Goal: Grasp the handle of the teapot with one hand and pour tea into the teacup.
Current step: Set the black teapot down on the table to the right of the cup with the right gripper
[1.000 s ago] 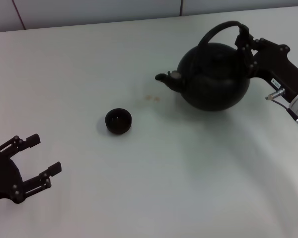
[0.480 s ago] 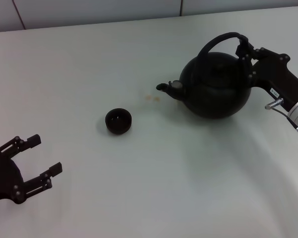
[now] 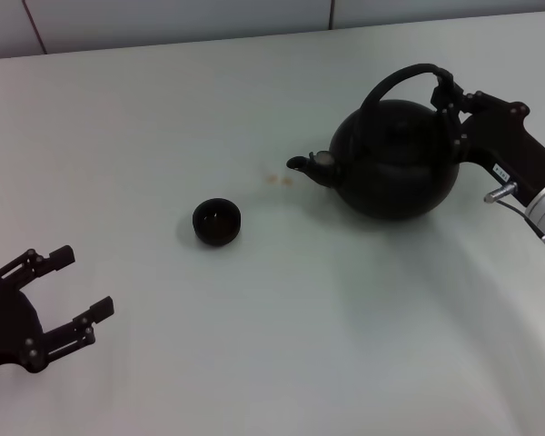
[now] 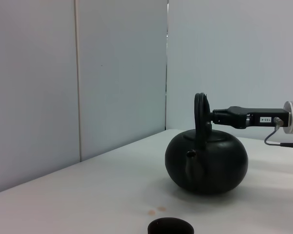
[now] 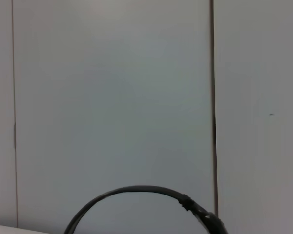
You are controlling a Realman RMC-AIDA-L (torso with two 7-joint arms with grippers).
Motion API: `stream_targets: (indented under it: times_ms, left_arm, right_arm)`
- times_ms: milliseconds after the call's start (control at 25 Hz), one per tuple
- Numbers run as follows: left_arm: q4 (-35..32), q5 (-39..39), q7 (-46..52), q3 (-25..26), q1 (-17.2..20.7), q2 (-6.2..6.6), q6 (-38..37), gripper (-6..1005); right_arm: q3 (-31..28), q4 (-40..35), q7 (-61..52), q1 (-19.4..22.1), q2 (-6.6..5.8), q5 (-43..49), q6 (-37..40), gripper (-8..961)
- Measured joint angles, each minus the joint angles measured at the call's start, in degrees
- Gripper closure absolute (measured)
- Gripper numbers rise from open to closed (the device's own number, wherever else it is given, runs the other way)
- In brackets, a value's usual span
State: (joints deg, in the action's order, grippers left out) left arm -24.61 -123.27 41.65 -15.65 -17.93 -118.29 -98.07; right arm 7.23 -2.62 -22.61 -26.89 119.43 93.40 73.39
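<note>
The glossy black teapot [image 3: 395,168] stands upright at the right of the white table and seems to rest on it. Its spout points left toward the teacup [image 3: 217,221], a small black cup about a hand's width away. My right gripper [image 3: 450,91] is shut on the right side of the arched handle [image 3: 391,82]. The left wrist view shows the teapot [image 4: 207,163], handle [image 4: 201,109], right gripper [image 4: 219,117] and the teacup's rim [image 4: 170,227]. The right wrist view shows only the handle's arc [image 5: 132,190]. My left gripper [image 3: 84,283] is open and parked at front left.
Small brownish spots [image 3: 280,179] lie on the table [image 3: 282,345] between the spout and the teacup; they also show in the left wrist view [image 4: 156,210]. A pale panelled wall [image 3: 163,18] runs behind the table's far edge.
The teapot has come down and levelled out, its spout dropping lower in the right gripper's hold. The left arm and teacup have not moved.
</note>
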Motion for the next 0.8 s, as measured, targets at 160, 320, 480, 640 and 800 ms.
stream_targets:
  times_ms: [160,320,480,640,800]
  left_arm:
    - [0.0,0.1,0.1,0.0,0.0,0.0,0.0,194]
    - [0.0,0.1,0.3,0.1,0.0,0.0,-0.1,194]
    - [0.0,0.1,0.3,0.3,0.0,0.0,-0.2,194]
    - [0.0,0.1,0.3,0.4,0.0,0.0,-0.2,194]
    - [0.0,0.2,0.3,0.4,-0.1,-0.03,-0.1,194]
  right_arm:
    - [0.1,0.2,0.1,0.0,-0.02,0.1,-0.1,817]
    - [0.2,0.5,0.1,-0.2,-0.09,0.1,-1.5,777]
    - [-0.2,0.6,0.1,-0.1,-0.09,0.1,-1.2,702]
    - [-0.3,0.6,0.1,0.4,-0.09,0.1,0.6,627]
    - [-0.3,0.6,0.1,1.3,-0.05,0.1,2.0,496]
